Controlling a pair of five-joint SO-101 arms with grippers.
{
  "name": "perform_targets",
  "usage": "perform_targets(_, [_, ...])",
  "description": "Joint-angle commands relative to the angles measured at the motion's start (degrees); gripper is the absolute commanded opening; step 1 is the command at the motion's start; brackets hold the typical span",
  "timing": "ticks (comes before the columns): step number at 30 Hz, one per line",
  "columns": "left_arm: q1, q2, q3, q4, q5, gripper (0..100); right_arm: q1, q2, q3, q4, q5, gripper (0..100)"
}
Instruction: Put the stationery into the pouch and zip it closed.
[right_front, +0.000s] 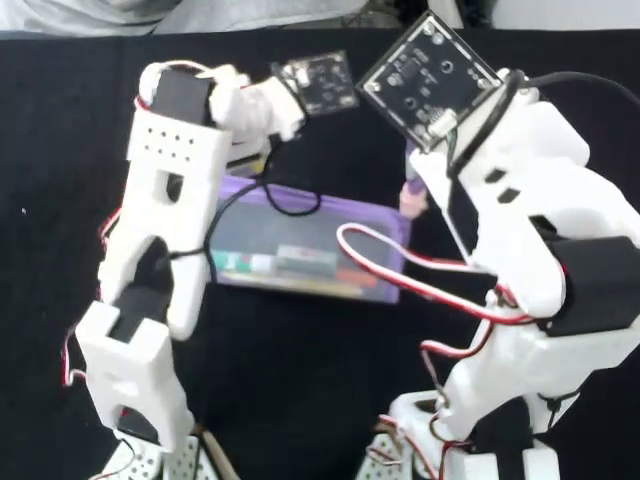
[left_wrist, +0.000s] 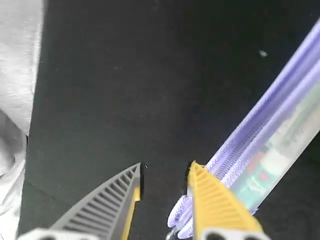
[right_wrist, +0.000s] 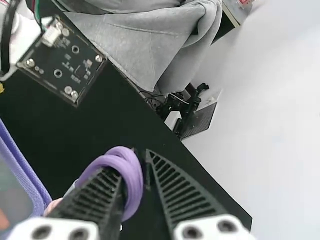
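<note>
Pouch (right_front: 300, 225) lies flat on the black worktop (right_front: 300, 390) between the 2 arms, stationery (right_front: 290, 266) already inside. Right gripper (right_wrist: 135, 185) is clamped on the purple loop (right_wrist: 117, 160) at 1 end, likely to draw the zip. Left gripper (left_wrist: 165, 185), fingers apart, sits at the opposite corner, seemingly to brace it.

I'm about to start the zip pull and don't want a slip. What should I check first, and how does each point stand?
1. Is the stationery inside the pouch: ok.
2. Is the right gripper shut on the purple loop: ok.
3. Does the left gripper hold the pouch end: not ok, jaws open, pouch beside one finger.
4. How far the zip is closed: cannot tell.
5. Is the red and white wire off the pouch: not ok, it crosses over it.
</note>
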Motion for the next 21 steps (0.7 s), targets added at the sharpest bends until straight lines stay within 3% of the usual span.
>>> perform_targets(1, [0.22, -0.44, 1.27, 0.26, -1.32, 16, -0.44, -1.98, 0.04, 1.58, 0.53, 1.1])
perform_targets(14, [4.18, -1.32, 14.02, 0.09, -4.40, 16, -0.97, -1.89, 0.04, 1.32, 0.62, 1.1])
perform_targets(21, [3.82, -1.32, 14.29, 0.18, -4.48, 16, -0.97, -1.63, 0.13, 1.32, 1.49, 1.1])
